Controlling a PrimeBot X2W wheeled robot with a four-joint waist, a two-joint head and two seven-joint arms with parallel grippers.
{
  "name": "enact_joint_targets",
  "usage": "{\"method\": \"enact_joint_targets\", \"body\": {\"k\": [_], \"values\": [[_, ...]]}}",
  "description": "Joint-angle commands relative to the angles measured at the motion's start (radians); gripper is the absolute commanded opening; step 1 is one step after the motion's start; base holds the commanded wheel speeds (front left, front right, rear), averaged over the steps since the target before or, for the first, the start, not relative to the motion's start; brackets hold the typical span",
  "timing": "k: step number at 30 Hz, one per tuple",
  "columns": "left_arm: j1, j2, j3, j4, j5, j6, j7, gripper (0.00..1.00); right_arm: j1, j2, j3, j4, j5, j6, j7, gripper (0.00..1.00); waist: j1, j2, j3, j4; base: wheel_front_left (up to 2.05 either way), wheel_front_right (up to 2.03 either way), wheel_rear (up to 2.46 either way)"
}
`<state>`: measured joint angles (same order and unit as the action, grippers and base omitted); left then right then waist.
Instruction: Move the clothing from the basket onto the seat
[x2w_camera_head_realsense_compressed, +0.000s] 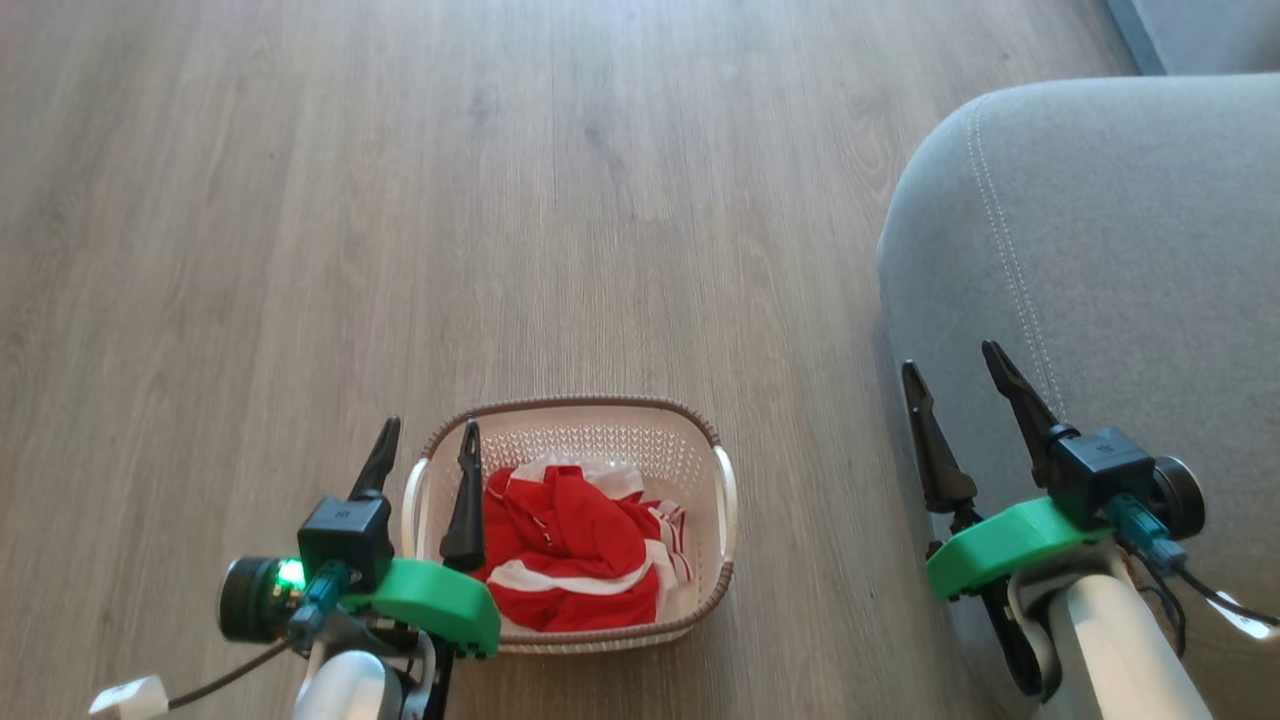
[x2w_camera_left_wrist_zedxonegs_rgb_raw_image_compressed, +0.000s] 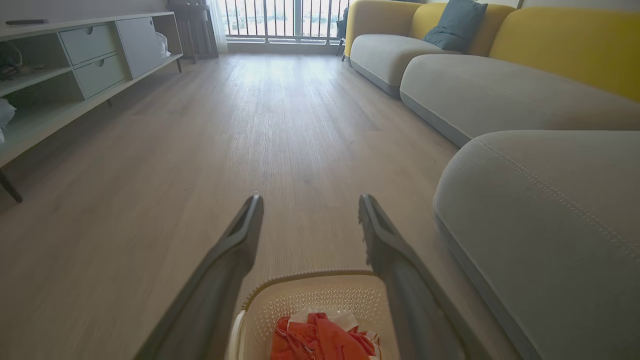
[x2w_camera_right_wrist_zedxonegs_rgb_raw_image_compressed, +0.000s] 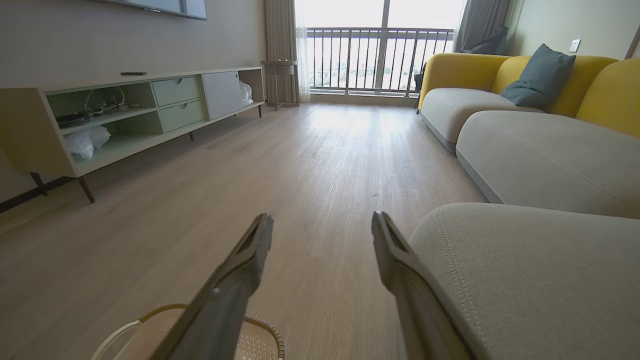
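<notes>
Two claws, left gripper (x2w_camera_head_realsense_compressed: 430, 425) above the basket (x2w_camera_head_realsense_compressed: 590, 405) rim and right gripper (x2w_camera_head_realsense_compressed: 949, 357) at the seat (x2w_camera_head_realsense_compressed: 1100, 230) edge, gape wide and empty; red clothing (x2w_camera_head_realsense_compressed: 570, 540), perhaps several pieces, lies bunched inside the basket.

1. the left gripper (x2w_camera_left_wrist_zedxonegs_rgb_raw_image_compressed: 310, 200) hangs over the basket's left edge, its two dark fingers spread wide, one to each side of the left rim.
2. the clothing (x2w_camera_left_wrist_zedxonegs_rgb_raw_image_compressed: 320, 340), red with white bands, lies bunched inside the basket.
3. the seat (x2w_camera_left_wrist_zedxonegs_rgb_raw_image_compressed: 550, 225), grey with a line of pale stitching, stands just right of the basket on the wood floor (x2w_camera_left_wrist_zedxonegs_rgb_raw_image_compressed: 280, 130).
4. far beyond the basket, a yellow-backed sofa (x2w_camera_left_wrist_zedxonegs_rgb_raw_image_compressed: 500, 90) with a teal cushion (x2w_camera_left_wrist_zedxonegs_rgb_raw_image_compressed: 455, 25) runs along the right; a pale sideboard (x2w_camera_left_wrist_zedxonegs_rgb_raw_image_compressed: 75, 65) stands well to the basket's left.
</notes>
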<state>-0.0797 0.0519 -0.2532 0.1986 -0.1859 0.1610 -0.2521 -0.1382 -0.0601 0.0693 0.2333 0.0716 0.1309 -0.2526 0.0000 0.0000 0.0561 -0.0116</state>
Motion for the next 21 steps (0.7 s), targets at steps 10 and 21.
{"method": "enact_joint_targets", "body": {"k": [10, 21], "values": [[-0.094, -0.002, -0.01, 0.125, -0.025, -0.037, -0.01, 1.0, -0.08, 0.007, 0.002, -0.026, -0.013, 0.0, -0.009, 1.0, 0.0, 0.0, 0.142, -0.055, 0.0, 0.0, 0.0], [-0.309, -0.002, -0.062, 0.469, -0.032, -0.128, -0.01, 1.0, -0.129, 0.007, -0.047, -0.081, -0.025, 0.0, -0.009, 1.0, 0.0, 0.0, 0.443, -0.163, 0.0, 0.0, 0.0]]}}
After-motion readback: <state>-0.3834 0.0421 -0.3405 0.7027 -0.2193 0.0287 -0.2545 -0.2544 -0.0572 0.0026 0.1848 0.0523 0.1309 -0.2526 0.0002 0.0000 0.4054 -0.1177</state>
